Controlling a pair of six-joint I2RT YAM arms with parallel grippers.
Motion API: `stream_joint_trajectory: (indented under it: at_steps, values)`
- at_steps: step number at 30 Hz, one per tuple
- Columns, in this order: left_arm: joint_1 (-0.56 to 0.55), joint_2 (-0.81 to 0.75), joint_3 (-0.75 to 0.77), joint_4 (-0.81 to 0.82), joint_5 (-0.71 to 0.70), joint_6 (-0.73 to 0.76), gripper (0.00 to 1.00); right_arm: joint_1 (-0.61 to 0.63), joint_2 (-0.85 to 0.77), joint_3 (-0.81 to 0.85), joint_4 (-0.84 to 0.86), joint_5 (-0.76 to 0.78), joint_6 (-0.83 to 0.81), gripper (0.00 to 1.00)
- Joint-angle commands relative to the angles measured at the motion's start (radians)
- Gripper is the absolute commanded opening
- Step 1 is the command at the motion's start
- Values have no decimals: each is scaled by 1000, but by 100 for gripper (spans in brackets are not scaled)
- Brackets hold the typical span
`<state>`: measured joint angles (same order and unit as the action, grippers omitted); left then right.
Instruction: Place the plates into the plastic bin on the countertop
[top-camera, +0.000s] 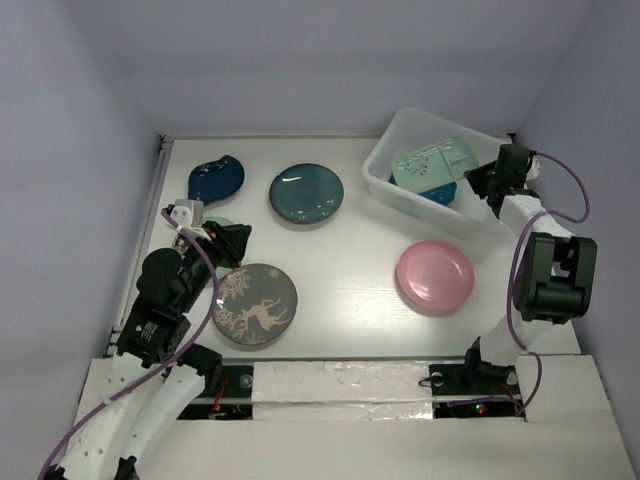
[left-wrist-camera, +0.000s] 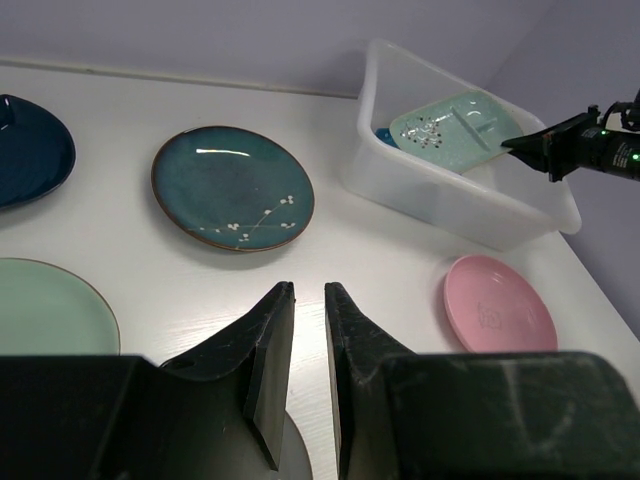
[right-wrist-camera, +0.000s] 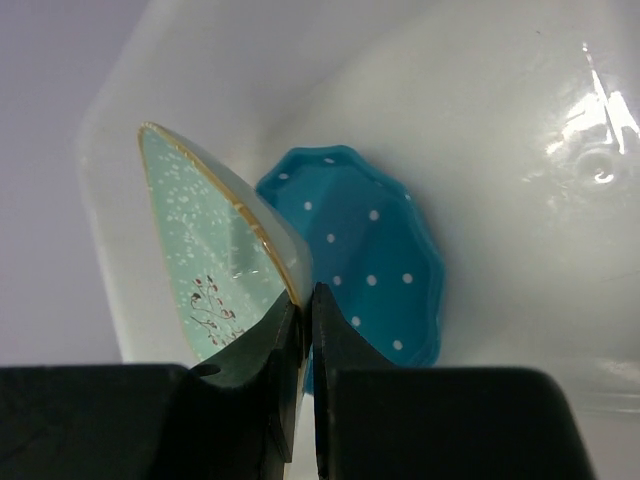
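Jaws of the right gripper (right-wrist-camera: 303, 300) pinch the rim of the mint rectangular tray (right-wrist-camera: 215, 270), tilted inside the plastic bin (top-camera: 400, 200). The left gripper (left-wrist-camera: 308, 292) jaws stand a narrow slit apart, empty. On the tabletop (top-camera: 350, 260), near to far: grey deer plate (top-camera: 254, 304), pink plate (top-camera: 434, 273), dark teal plate (top-camera: 306, 193), navy leaf dish (top-camera: 216, 178). Only the right wrist view shows the white dots and scalloped edge of the blue plate (right-wrist-camera: 370, 260) under the tray. The left wrist view shows the pale green plate (left-wrist-camera: 50, 305) most clearly.
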<state>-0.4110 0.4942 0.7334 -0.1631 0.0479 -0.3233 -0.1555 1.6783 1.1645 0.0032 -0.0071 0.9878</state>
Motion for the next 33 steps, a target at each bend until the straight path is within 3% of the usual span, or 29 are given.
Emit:
stream_joint_trajectory:
  at_steps: [1, 10, 16, 17, 18, 26, 29, 33]
  values:
    - [-3, 3, 17, 30, 0, 1, 17, 5, 21, 80, 106, -13, 29, 0]
    - [-3, 0, 17, 30, 1, 1, 17, 5, 115, 123, 43, 1, -17, 0]
    - [-3, -5, 17, 30, 1, 1, 17, 5, 147, 144, -2, 4, -52, 21]
    - [-3, -8, 18, 30, 1, 1, 17, 5, 147, 141, -28, 4, -60, 33]
    - [-3, -8, 17, 30, 1, 0, 17, 5, 147, 136, -29, 4, -63, 37]
    - [-3, -14, 15, 27, 1, 1, 17, 5, 103, 71, -14, 36, -83, 60]
    - [-3, -16, 17, 28, 1, 0, 17, 5, 40, 60, -15, 59, -107, 73]
    - [-3, -17, 17, 28, 1, 1, 17, 5, -46, 69, -51, 94, -153, 81]
